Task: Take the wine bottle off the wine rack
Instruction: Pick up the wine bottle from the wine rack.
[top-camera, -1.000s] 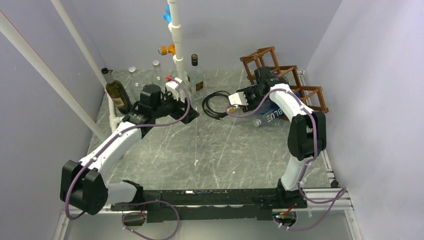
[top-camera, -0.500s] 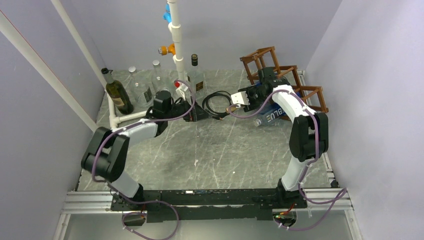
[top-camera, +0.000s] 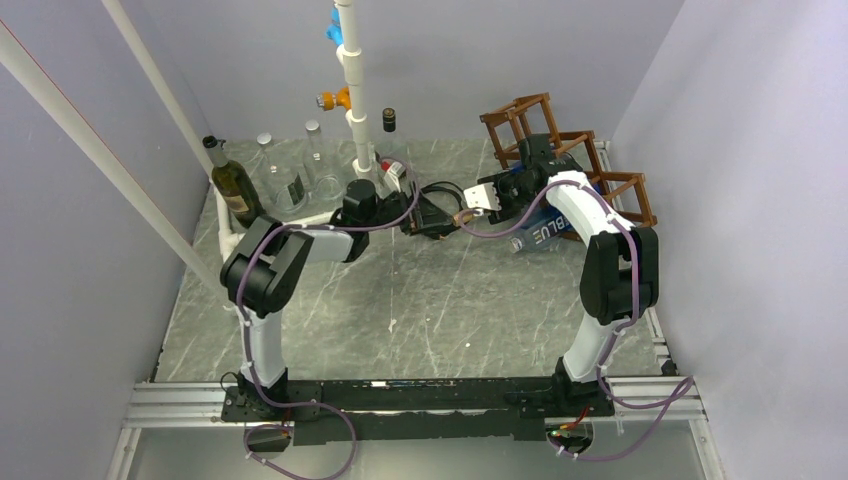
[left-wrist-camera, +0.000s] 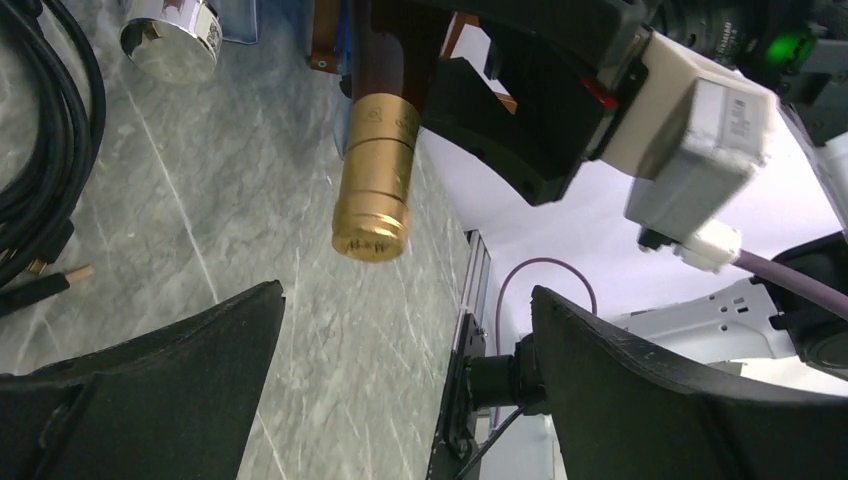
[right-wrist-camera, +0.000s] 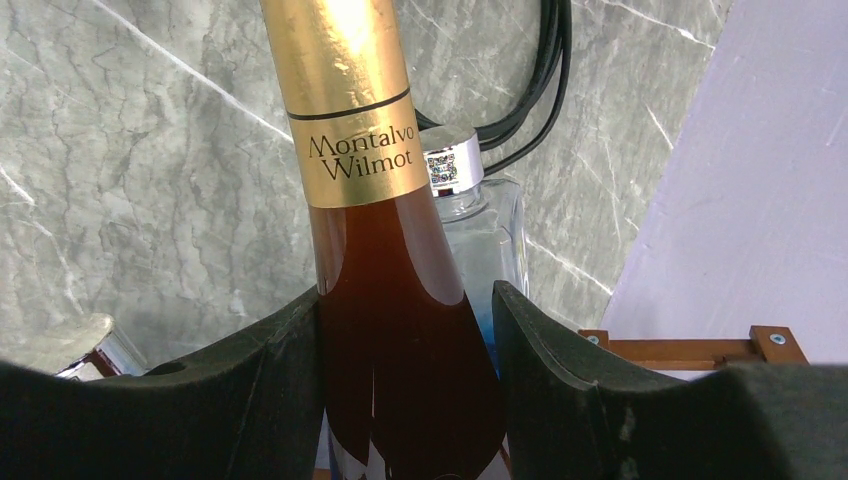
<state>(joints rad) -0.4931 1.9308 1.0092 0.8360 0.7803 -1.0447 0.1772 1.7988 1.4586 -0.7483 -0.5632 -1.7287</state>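
Note:
The wine bottle (right-wrist-camera: 400, 330) is dark amber with a gold foil neck (left-wrist-camera: 378, 175), which points out over the table towards the left arm. My right gripper (right-wrist-camera: 405, 295) is shut on the bottle's shoulder, a finger on each side. From above, that right gripper (top-camera: 487, 200) sits just in front of the reddish-brown wine rack (top-camera: 530, 120). The arm hides the bottle's base, so I cannot tell if it rests in a cell. My left gripper (left-wrist-camera: 407, 295) is open, its jaws wide apart just short of the gold cap and holding nothing. It shows in the top view as well (top-camera: 432, 215).
A blue-labelled bottle (top-camera: 545, 232) with a silver cap (left-wrist-camera: 172, 40) lies under the right arm. A black cable coil (top-camera: 430, 200) lies between the grippers. A green bottle (top-camera: 235, 190), clear bottles (top-camera: 300, 170) and a white pipe (top-camera: 352, 80) stand at the back left.
The left arm has swung right across the table, bringing its open gripper up to the bottle's neck. The right gripper has barely moved and keeps its hold.

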